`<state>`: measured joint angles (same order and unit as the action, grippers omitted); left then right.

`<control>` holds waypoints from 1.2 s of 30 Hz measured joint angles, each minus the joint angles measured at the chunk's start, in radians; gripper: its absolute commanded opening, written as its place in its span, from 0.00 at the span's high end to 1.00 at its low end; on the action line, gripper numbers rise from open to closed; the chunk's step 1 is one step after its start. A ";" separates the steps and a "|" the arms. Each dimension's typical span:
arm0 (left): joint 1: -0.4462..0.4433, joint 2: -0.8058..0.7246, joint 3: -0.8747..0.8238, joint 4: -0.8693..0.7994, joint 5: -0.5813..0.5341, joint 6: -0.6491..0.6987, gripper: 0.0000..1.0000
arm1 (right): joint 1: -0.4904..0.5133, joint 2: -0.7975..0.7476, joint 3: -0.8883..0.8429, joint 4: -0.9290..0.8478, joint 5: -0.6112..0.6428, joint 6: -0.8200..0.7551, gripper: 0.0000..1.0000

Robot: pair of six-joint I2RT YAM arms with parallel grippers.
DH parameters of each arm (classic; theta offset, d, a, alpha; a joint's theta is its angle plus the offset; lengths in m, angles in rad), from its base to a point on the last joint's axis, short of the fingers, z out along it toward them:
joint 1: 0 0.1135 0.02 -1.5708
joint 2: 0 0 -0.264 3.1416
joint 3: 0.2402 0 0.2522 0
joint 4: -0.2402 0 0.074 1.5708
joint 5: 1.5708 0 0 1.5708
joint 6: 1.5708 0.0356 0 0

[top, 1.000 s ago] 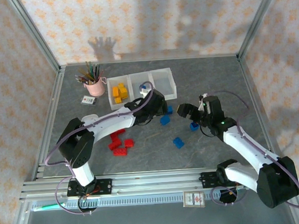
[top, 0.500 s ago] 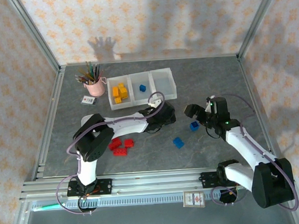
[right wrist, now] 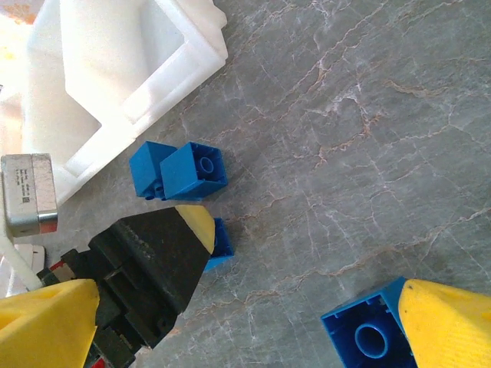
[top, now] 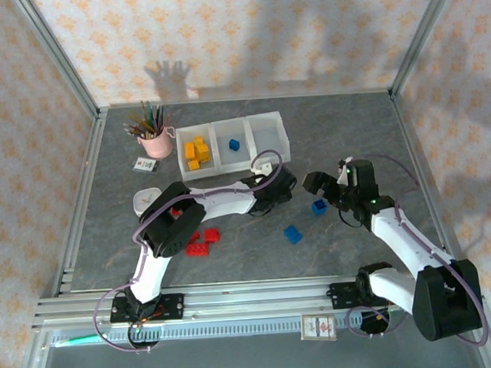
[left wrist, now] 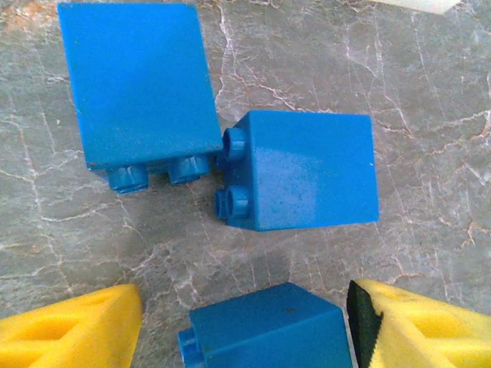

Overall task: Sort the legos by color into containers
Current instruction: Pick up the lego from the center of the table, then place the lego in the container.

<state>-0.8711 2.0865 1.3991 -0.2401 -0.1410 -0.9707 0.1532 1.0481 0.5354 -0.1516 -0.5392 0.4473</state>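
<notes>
The containers (top: 212,166) form a white three-bin tray at the back. Its left bin holds several yellow legos (top: 196,151) and its middle bin one blue lego (top: 234,144). My left gripper (left wrist: 245,330) is open low over the table, with a blue lego (left wrist: 268,326) between its yellow fingers (left wrist: 418,326) and a gap on the left side. Two more blue legos (left wrist: 303,169) lie just ahead. My right gripper (right wrist: 249,330) is open, and a blue lego (right wrist: 368,337) sits by its right finger. Red legos (top: 199,237) and a lone blue lego (top: 293,234) lie nearer the front.
A pink cup of pencils (top: 154,139) stands left of the tray, with a small card (top: 147,165) and a white disc (top: 149,198) below it. The two grippers (top: 285,180) (top: 316,185) are close together right of the tray's front corner (right wrist: 130,69).
My left gripper left the middle bin, where a blue lego now lies, and swung right and down over the blue legos. My right gripper shifted slightly and stayed open.
</notes>
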 measured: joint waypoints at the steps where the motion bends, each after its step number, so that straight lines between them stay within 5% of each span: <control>1: 0.000 0.003 0.003 -0.004 -0.005 0.000 0.35 | 0.000 0.002 0.000 0.002 -0.002 0.000 0.00; 17: 0.000 0.006 0.016 -0.026 -0.024 0.003 0.64 | 0.000 0.008 -0.001 -0.005 -0.039 -0.016 0.00; 28: 0.000 -0.230 -0.093 -0.041 -0.065 0.039 0.66 | 0.010 -0.014 0.027 -0.045 -0.078 -0.045 0.00; 36: 0.082 -0.329 -0.027 -0.101 -0.183 0.154 0.66 | 0.139 0.005 0.059 -0.045 -0.042 -0.032 0.00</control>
<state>-0.7887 1.7573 1.3716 -0.3408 -0.3237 -0.8162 0.2920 1.0527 0.5941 -0.1970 -0.5808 0.4156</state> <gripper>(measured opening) 0.434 0.996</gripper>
